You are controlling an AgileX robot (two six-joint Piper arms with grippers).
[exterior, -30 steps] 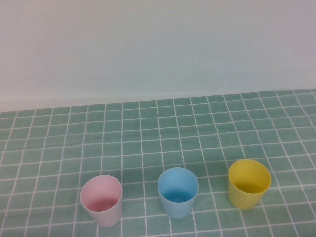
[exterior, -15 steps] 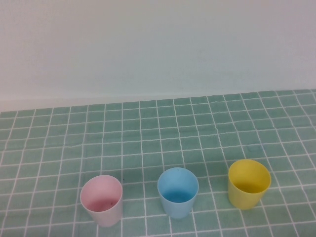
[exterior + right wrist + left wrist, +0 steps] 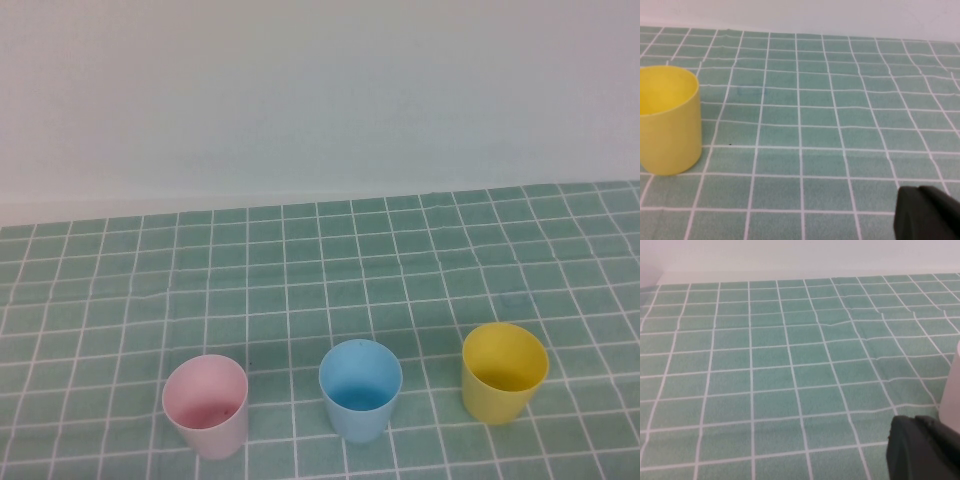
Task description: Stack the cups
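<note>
Three cups stand upright and unstacked in a row near the robot's edge of the green tiled cloth (image 3: 300, 270), well apart from one another: the pink cup (image 3: 206, 405) on the left, the blue cup (image 3: 360, 389) in the middle, the yellow cup (image 3: 504, 372) on the right. All look like thin, smooth plastic, so they are probably light, a little slippery and springy under a squeeze; a pinch across the rim wall, one finger inside and one outside, seems the safest hold (a grip round the tapered body might slide off). They are matching handleless tumblers, empty and mouth-up. The left gripper (image 3: 925, 450) waits raised near the pink cup, jaws pressed together on nothing; the right gripper (image 3: 927, 212) sits near the yellow cup, likewise closed and empty.
</note>
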